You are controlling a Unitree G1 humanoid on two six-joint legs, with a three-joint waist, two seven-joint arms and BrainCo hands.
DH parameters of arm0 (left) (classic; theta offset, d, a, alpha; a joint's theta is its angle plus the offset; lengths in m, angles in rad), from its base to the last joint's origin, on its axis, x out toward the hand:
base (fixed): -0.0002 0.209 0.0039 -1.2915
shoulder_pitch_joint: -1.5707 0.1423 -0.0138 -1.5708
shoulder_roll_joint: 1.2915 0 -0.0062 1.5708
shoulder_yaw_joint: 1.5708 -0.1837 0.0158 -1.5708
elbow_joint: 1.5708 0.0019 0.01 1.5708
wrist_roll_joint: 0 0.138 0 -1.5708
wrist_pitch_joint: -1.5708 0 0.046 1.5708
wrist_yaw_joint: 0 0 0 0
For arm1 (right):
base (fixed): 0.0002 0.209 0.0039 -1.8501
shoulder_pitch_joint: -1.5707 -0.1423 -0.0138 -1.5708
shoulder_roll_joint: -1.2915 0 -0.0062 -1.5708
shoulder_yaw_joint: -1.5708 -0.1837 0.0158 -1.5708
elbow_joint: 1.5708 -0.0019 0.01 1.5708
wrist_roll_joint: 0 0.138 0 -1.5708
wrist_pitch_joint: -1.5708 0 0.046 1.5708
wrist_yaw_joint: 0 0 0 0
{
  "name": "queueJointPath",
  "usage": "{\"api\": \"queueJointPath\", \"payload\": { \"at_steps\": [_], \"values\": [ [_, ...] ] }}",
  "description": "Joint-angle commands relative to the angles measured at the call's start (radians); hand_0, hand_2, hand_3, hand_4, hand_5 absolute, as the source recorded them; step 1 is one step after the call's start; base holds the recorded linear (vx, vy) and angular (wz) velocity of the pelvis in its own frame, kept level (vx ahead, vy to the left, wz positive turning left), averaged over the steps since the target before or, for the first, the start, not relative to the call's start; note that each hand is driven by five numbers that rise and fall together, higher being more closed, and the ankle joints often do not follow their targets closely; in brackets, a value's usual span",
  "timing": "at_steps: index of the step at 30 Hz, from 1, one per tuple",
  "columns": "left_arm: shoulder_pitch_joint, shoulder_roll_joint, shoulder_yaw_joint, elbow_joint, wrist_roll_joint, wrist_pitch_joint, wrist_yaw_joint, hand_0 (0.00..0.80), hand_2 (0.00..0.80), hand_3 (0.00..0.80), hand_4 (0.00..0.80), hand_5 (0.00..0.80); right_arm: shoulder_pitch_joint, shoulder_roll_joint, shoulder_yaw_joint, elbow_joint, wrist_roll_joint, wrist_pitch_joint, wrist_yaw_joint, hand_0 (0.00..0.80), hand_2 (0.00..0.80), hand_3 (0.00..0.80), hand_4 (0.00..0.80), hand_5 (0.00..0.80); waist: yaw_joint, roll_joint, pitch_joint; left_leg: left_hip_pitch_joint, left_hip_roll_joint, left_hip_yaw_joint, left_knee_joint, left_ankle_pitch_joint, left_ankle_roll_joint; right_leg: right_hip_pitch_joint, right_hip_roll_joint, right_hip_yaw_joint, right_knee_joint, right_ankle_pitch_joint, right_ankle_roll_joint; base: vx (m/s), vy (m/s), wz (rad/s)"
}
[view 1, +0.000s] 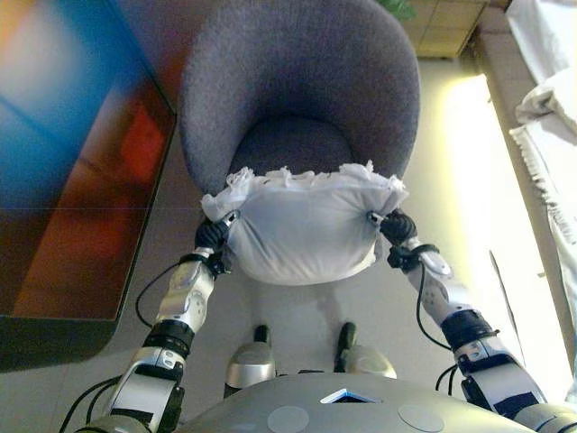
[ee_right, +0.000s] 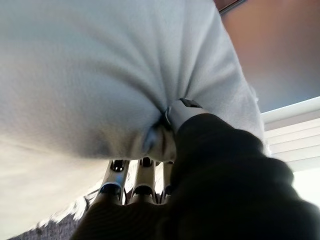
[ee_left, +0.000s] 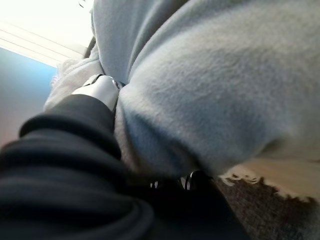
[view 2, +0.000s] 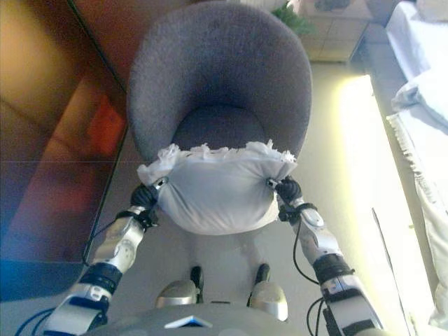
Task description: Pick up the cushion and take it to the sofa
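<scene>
Cushion (view 1: pixel 302 233) held off the floor before the chair (view 1: pixel 297 90) | left hand (view 1: pixel 213 236) and right hand (view 1: pixel 397 225) each pinched a side, fabric puckering | judged soft, light, squashy; side grips should hold

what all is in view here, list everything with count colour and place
cushion: one, white with a frilled edge, held between both hands in front of the chair seat
chair: one, grey tub shape, directly ahead
upright panel: one, dark and glossy, on the robot's left
bedding: white with a fringe, along the right edge
floor: pale, under and right of the chair
left hand: one, dark cover, gripping the cushion's left side, fabric bunched round the thumb in its wrist view
right hand: one, dark cover, pinching the cushion's right side
</scene>
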Motion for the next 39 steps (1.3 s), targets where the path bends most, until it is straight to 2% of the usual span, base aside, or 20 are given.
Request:
{"api": "queueJointPath", "payload": {
  "at_steps": [1,6,7,9,10,11,14,17,20,23,24,26,28,30,33,34,36,38,39],
  "values": [
    [-0.025,0.016,-0.002,-0.049,0.011,-0.029,-0.05,0.8,0.8,0.8,0.8,0.8,0.013,0.06,0.004,-0.104,-0.006,-0.025,0.087,0.8,0.8,0.8,0.8,0.8,-0.002,-0.034,-0.095,-0.051,0.047,0.0,0.094,0.006,-0.003,-0.001,-0.083,0.047,0.089,-0.02,0.04,0.079,-0.144,-0.05],
    [0.017,0.024,0.026,-0.08,0.011,-0.049,-0.038,0.8,0.8,0.8,0.8,0.8,0.025,0.056,0.012,-0.102,0.003,-0.01,0.1,0.8,0.8,0.8,0.8,0.8,-0.019,-0.043,-0.091,-0.039,0.062,-0.009,0.127,-0.009,-0.01,0.009,-0.049,0.093,0.096,-0.036,0.018,0.031,-0.109,-0.14],
    [0.035,0.026,0.033,-0.102,0.003,-0.06,-0.022,0.8,0.8,0.8,0.8,0.8,0.024,0.054,0.017,-0.106,0.011,-0.009,0.104,0.8,0.8,0.8,0.8,0.8,-0.024,-0.044,-0.085,-0.046,0.069,-0.017,0.159,-0.006,-0.014,0.009,-0.032,0.118,0.097,-0.041,0.005,-0.006,-0.047,-0.24],
    [0.048,0.027,0.039,-0.118,-0.011,-0.065,-0.01,0.8,0.8,0.8,0.8,0.8,0.024,0.054,0.019,-0.11,0.027,-0.008,0.101,0.8,0.8,0.8,0.8,0.8,-0.028,-0.043,-0.077,-0.068,0.07,-0.021,0.216,0.012,-0.018,0.011,-0.014,0.137,0.101,-0.048,-0.012,-0.014,-0.018,-0.19],
    [0.048,0.025,0.039,-0.12,-0.016,-0.065,-0.012,0.8,0.8,0.8,0.8,0.8,0.025,0.051,0.015,-0.113,0.03,-0.008,0.093,0.8,0.8,0.8,0.8,0.8,-0.029,-0.042,-0.071,-0.084,0.06,-0.013,0.245,0.017,-0.014,0.013,-0.012,0.134,0.106,-0.05,-0.016,-0.026,0.029,-0.2],
    [0.043,0.022,0.036,-0.123,-0.014,-0.062,-0.015,0.8,0.8,0.8,0.8,0.8,0.023,0.048,0.01,-0.116,0.032,-0.01,0.084,0.8,0.8,0.8,0.8,0.8,-0.027,-0.042,-0.068,-0.096,0.035,-0.015,0.247,0.003,-0.004,0.011,-0.014,0.131,0.112,-0.051,-0.013,-0.034,0.074,-0.14],
    [0.009,0.02,0.011,-0.113,-0.008,-0.061,-0.039,0.8,0.8,0.8,0.8,0.8,0.009,0.036,0.004,-0.126,0.042,-0.033,0.064,0.8,0.8,0.8,0.8,0.8,-0.026,-0.026,-0.066,-0.095,-0.025,0.006,0.14,0.002,0.021,-0.008,-0.015,0.101,0.14,-0.059,0.001,-0.033,0.143,0.02],
    [-0.029,0.013,-0.013,-0.084,0.024,-0.06,-0.031,0.8,0.8,0.8,0.8,0.8,-0.018,0.046,0.009,-0.107,0.081,-0.031,0.051,0.8,0.8,0.8,0.8,0.8,-0.031,-0.022,-0.069,-0.077,-0.051,0.0,0.098,-0.003,0.049,-0.027,-0.028,0.112,0.176,-0.065,0.013,-0.002,0.213,0.11],
    [-0.034,0.01,-0.025,-0.088,0.032,-0.059,-0.017,0.8,0.8,0.8,0.8,0.8,0.01,0.075,0.008,-0.107,0.061,-0.041,0.052,0.8,0.8,0.8,0.8,0.8,-0.037,-0.023,-0.085,-0.055,-0.077,0.004,0.068,-0.009,0.083,-0.052,-0.077,0.143,0.265,-0.013,0.037,0.058,0.234,0.02],
    [-0.061,0.033,-0.041,-0.057,0.009,-0.053,-0.011,0.8,0.8,0.8,0.8,0.8,0.004,0.084,0.009,-0.091,0.074,-0.067,0.038,0.8,0.8,0.8,0.8,0.8,-0.04,-0.003,-0.08,-0.058,-0.096,0.005,0.086,-0.017,0.108,-0.154,-0.152,0.178,0.509,0.093,0.031,0.024,0.299,0.01],
    [-0.085,0.042,-0.055,-0.039,-0.004,-0.052,-0.009,0.8,0.8,0.8,0.8,0.8,-0.009,0.084,0.013,-0.084,0.097,-0.073,0.023,0.8,0.8,0.8,0.8,0.8,-0.046,0.007,-0.067,-0.056,-0.102,0.002,0.104,-0.031,0.113,-0.2,-0.167,0.211,0.614,0.116,0.02,0.006,0.285,0.03],
    [-0.118,0.054,-0.076,-0.012,-0.018,-0.058,-0.013,0.8,0.8,0.8,0.8,0.8,-0.029,0.081,0.022,-0.069,0.127,-0.089,0.005,0.8,0.8,0.8,0.8,0.8,-0.054,0.015,-0.052,-0.052,-0.115,-0.019,0.129,-0.053,0.122,-0.239,-0.157,0.252,0.695,0.157,0.015,0.041,0.216,0.21],
    [-0.131,0.061,-0.084,0.0,-0.029,-0.064,-0.022,0.8,0.8,0.8,0.8,0.8,-0.039,0.076,0.031,-0.056,0.13,-0.097,0.006,0.8,0.8,0.8,0.8,0.8,-0.062,0.011,-0.049,-0.044,-0.124,-0.031,0.139,-0.068,0.122,-0.264,-0.132,0.272,0.643,0.194,0.027,0.108,0.057,0.25],
    [-0.133,0.062,-0.087,0.0,-0.023,-0.064,-0.024,0.8,0.8,0.8,0.8,0.8,-0.043,0.069,0.035,-0.055,0.115,-0.094,0.004,0.8,0.8,0.8,0.8,0.8,-0.072,-0.008,-0.049,-0.027,-0.136,-0.038,0.148,-0.086,0.119,-0.27,-0.107,0.274,0.537,0.217,0.044,0.166,-0.058,0.09],
    [-0.14,0.058,-0.098,0.005,-0.006,-0.067,-0.013,0.8,0.8,0.8,0.8,0.8,-0.05,0.051,0.034,-0.059,0.134,-0.074,0.003,0.8,0.8,0.8,0.8,0.8,-0.094,-0.041,-0.047,-0.002,-0.153,-0.05,0.162,-0.124,0.115,-0.271,-0.065,0.275,0.339,0.207,0.065,0.25,-0.097,0.09],
    [-0.145,0.05,-0.106,0.013,0.0,-0.07,-0.01,0.8,0.8,0.8,0.8,0.8,-0.056,0.038,0.025,-0.052,0.153,-0.064,0.003,0.8,0.8,0.8,0.8,0.8,-0.11,-0.056,-0.049,0.017,-0.168,-0.067,0.162,-0.145,0.117,-0.294,-0.029,0.28,0.236,0.203,0.076,0.344,-0.06,0.02],
    [-0.152,0.041,-0.113,0.021,0.004,-0.071,-0.012,0.8,0.8,0.8,0.8,0.8,-0.062,0.02,0.006,-0.04,0.173,-0.052,0.009,0.8,0.8,0.8,0.8,0.8,-0.13,-0.064,-0.05,0.047,-0.177,-0.09,0.154,-0.161,0.123,-0.342,0.016,0.28,0.141,0.196,0.081,0.348,-0.016,0.2],
    [-0.157,0.032,-0.12,0.019,0.013,-0.07,-0.014,0.8,0.8,0.8,0.8,0.8,-0.067,0.004,-0.016,-0.031,0.183,-0.042,0.017,0.8,0.8,0.8,0.8,0.8,-0.146,-0.059,-0.044,0.085,-0.175,-0.105,0.148,-0.184,0.126,-0.387,0.05,0.244,0.07,0.204,0.083,0.32,0.018,0.53],
    [-0.156,0.026,-0.121,0.011,0.017,-0.066,-0.011,0.8,0.8,0.8,0.8,0.8,-0.07,0.001,-0.023,-0.028,0.182,-0.041,0.019,0.8,0.8,0.8,0.8,0.8,-0.148,-0.059,-0.04,0.102,-0.178,-0.105,0.149,-0.196,0.128,-0.413,0.059,0.207,0.061,0.211,0.083,0.334,0.011,0.56]
  ]
}}
